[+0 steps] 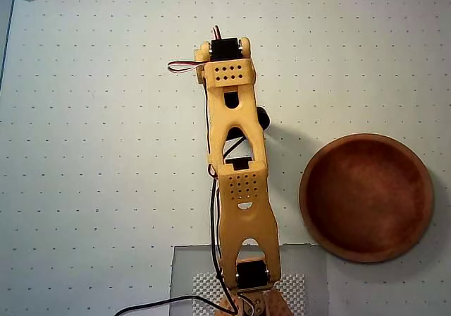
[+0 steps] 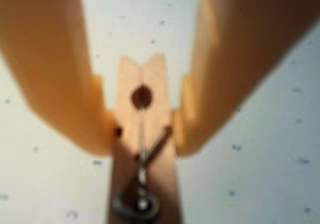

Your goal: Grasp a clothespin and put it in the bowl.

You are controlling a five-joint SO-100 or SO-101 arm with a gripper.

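- The tool [image 2: 142, 134] is seen in the wrist view clamped on the clothespin [image 2: 142, 91], both fingers [image 2: 75, 94] touching its sides; the grasp is judged done
- The bowl [image 1: 366, 197] lies empty at four o'clock of the arm [image 1: 236, 168] on the tabletop [image 1: 91, 154]; carrying and release are left

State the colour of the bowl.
Reddish-brown wood; the bowl shows best in the overhead view.

From overhead my own arm [image 1: 238, 182] hides my hand and the clothespin entirely, while in the wrist view my fingers [image 2: 60, 69] are blurred and cropped at the top, and the clothespin [image 2: 142, 134] runs off the bottom edge.
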